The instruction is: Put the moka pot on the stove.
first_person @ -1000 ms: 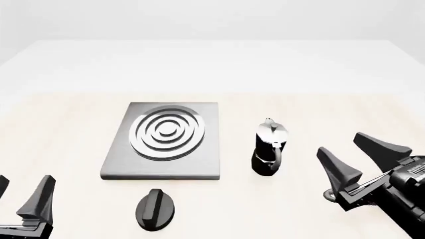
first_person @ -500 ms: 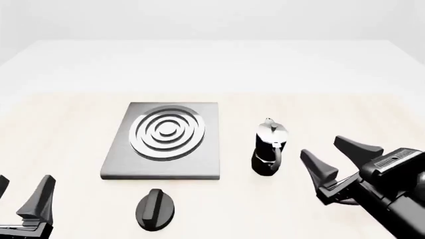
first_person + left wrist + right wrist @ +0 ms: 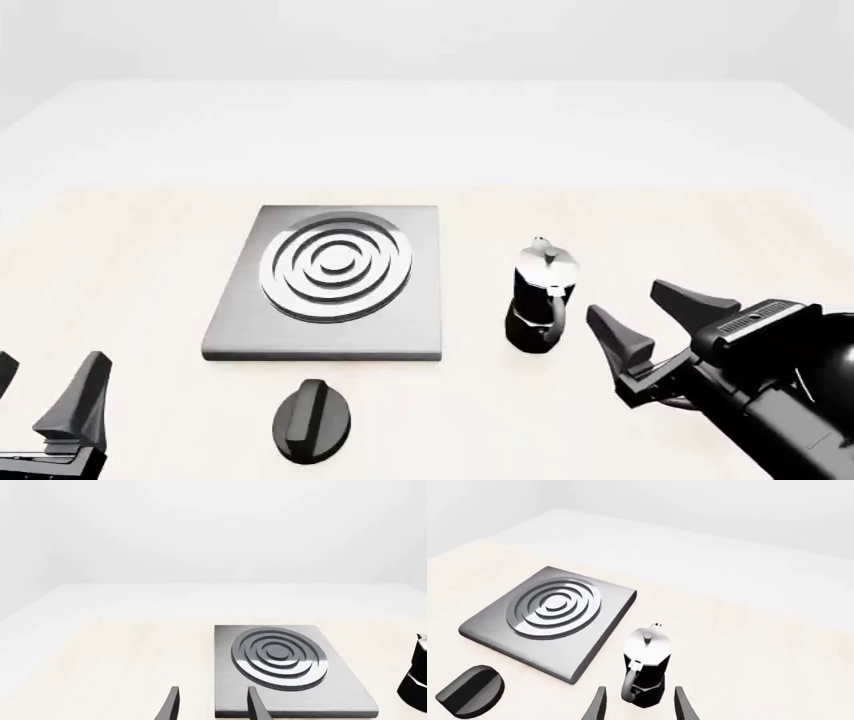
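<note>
My left gripper [image 3: 47,400]: spread wide, nothing between its fingers, low at the near left edge of the tabletop [image 3: 134,250].
Black knob [image 3: 312,419]: lying just in front of the stove.
My right gripper [image 3: 654,325]: fingers spread, holding nothing, just right of the moka pot and not touching it.
Moka pot [image 3: 539,297]: upright on the tabletop, beside the stove's right edge, handle toward me.
Stove [image 3: 330,283]: flat, left of the pot.

Glossy black arms, tapered, seemingly matte jaws

High front view, low wrist views, all sharing stove [image 3: 327,285].
</note>
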Motion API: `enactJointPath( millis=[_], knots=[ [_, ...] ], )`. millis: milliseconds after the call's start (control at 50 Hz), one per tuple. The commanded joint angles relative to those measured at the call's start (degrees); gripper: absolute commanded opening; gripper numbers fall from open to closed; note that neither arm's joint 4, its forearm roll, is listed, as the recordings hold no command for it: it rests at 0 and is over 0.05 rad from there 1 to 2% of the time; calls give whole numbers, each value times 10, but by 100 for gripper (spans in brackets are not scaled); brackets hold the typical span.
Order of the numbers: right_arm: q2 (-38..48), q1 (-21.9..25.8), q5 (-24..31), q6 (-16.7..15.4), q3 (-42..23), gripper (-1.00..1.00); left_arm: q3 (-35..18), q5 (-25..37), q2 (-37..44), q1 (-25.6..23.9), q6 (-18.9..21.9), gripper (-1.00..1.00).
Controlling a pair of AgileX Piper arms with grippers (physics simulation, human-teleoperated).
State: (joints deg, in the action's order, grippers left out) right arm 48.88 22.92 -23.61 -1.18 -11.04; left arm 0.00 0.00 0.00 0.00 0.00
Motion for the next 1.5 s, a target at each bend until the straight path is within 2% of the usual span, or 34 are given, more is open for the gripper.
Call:
enactJointPath(
  millis=[20,380,820,1500],
  knots=[
    [48,4,-46,5,4,100,0,0,0,0,0,100],
    [81,-4,-84,13,13,100,0,0,0,0,0,100],
    [164,4,-154,24,15,100,0,0,0,0,0,100],
    [245,6,-219,33,18,100,0,0,0,0,0,100]
  ],
)
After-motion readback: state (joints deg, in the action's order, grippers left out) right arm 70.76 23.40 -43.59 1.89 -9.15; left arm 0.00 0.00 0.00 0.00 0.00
